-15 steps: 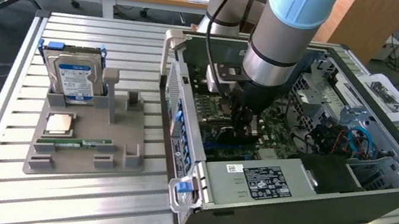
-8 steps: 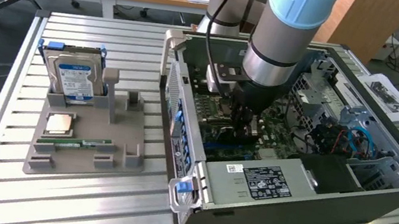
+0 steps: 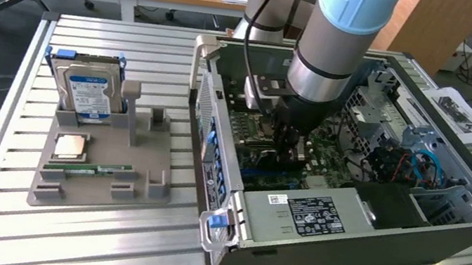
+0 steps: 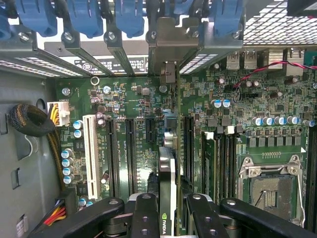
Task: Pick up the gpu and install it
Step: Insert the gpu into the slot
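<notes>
My gripper (image 3: 287, 148) reaches down into the open computer case (image 3: 360, 245), just above the green motherboard (image 3: 261, 126). In the wrist view its black fingers (image 4: 146, 218) are shut on the gpu (image 4: 167, 183), a thin dark card seen edge-on with a logo near the grip. The card stands upright over the motherboard (image 4: 138, 124), lined up along the black expansion slots (image 4: 188, 144). Its silvery end bracket (image 4: 168, 47) sits at the case's rear slot openings. Whether the card's lower edge is seated in a slot is hidden.
Blue slot latches (image 4: 81, 17) line the rear wall. An empty processor socket (image 4: 270, 191) and a white slot (image 4: 91, 153) flank the card. Outside the case, a grey holder (image 3: 141, 160) carries a hard drive (image 3: 89, 91) and a green memory stick (image 3: 102, 170).
</notes>
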Robot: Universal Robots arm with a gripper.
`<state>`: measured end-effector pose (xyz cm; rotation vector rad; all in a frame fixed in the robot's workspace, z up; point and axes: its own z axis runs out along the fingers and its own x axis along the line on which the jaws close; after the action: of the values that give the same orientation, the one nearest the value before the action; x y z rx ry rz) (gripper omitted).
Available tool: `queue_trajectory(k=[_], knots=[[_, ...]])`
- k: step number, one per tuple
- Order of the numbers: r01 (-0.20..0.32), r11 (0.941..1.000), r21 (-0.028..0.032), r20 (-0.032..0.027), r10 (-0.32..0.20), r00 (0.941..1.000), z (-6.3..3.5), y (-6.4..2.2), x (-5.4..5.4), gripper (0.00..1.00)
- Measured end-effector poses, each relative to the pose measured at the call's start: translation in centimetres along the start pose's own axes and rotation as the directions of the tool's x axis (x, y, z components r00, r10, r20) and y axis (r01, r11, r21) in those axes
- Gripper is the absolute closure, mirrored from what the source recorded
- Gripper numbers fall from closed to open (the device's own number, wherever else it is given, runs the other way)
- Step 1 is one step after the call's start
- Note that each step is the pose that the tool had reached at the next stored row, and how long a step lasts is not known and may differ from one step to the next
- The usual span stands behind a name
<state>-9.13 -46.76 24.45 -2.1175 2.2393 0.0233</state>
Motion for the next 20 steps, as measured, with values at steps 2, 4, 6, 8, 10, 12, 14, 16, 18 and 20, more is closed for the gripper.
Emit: queue_trajectory(k=[2,4,6,8,10,12,14,16,18,20], knots=[[0.000,1.0000,0.0000,0.0000,0.000,1.0000,0.00,0.00,0.00,0.73],[0.000,1.0000,0.0001,0.0001,0.000,1.0000,-0.01,-0.01,0.00,0.73],[0.000,1.0000,0.0002,0.0002,0.000,1.0000,-0.03,-0.01,-0.01,0.73],[0.000,1.0000,0.0001,0.0002,0.000,1.0000,-0.03,-0.01,-0.01,0.73],[0.000,1.0000,0.0000,0.0000,0.000,1.0000,-0.03,-0.01,0.00,0.73],[0.000,1.0000,-0.0001,-0.0003,0.000,1.0000,-0.03,-0.01,0.00,0.73],[0.000,1.0000,0.0000,-0.0002,0.000,1.0000,-0.01,-0.01,0.00,0.73],[0.000,1.0000,0.0001,-0.0001,0.000,1.0000,0.02,-0.01,0.00,0.73],[0.000,1.0000,0.0000,-0.0001,0.000,1.0000,0.02,-0.01,0.00,0.73],[0.000,1.0000,0.0000,-0.0001,0.000,1.0000,0.03,0.00,0.00,0.73]])
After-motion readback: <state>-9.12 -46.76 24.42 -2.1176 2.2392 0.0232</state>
